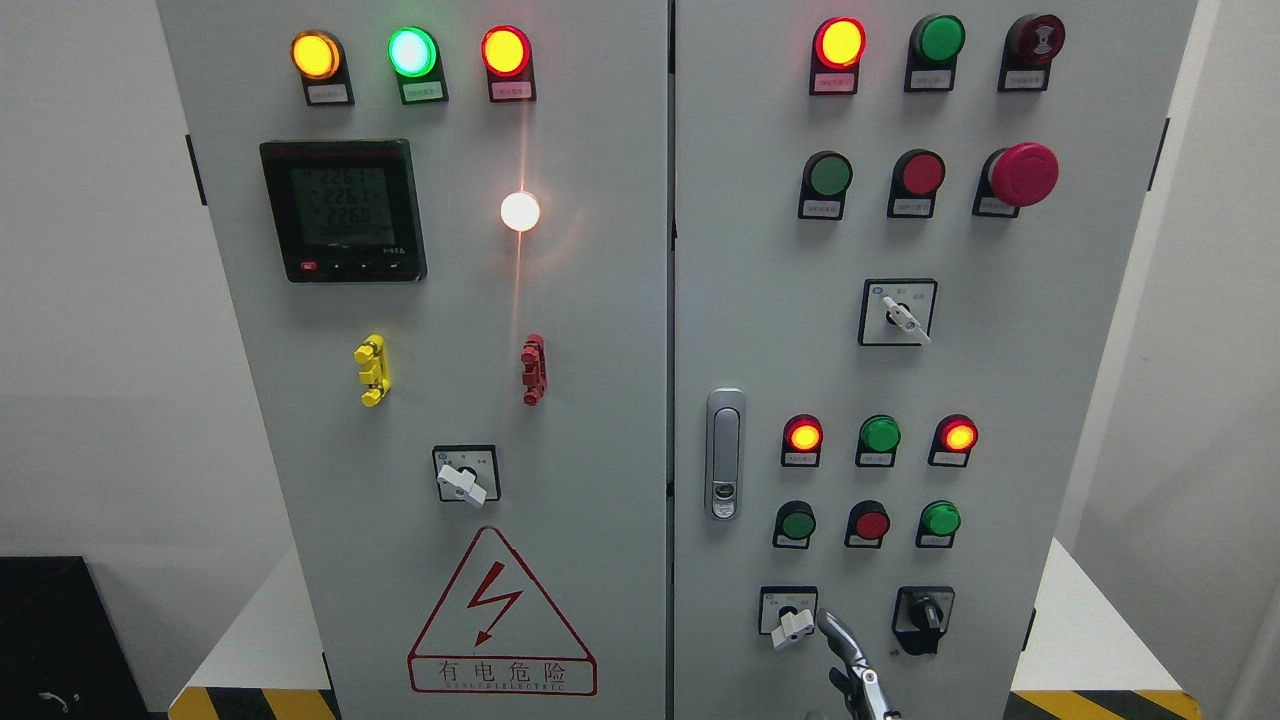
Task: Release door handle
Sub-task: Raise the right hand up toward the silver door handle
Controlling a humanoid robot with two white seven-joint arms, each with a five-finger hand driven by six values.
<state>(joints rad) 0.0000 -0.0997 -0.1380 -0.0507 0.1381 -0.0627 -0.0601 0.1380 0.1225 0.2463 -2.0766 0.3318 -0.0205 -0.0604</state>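
White walls framing grey metal double-door control cabinet (600, 400), both doors sitting closed. Silver recessed door handle (725, 455) looking free, nothing touching it. Metallic hand (850, 665) poking up well below handle, fingers holding nothing; spread or curled, can't tell. Release looking not yet done.

Only a small part of the robot shows — a hand (850, 665) at the bottom edge, right of the middle. Its fingers (835, 630) are slim and silver-grey, with a glossy metallic sheen and a rounded tip. Dark joints break the bright segments — black gaps between the links. Lower down, near the edge, the metal looks lighter and bears what seems a small round screw or pin.
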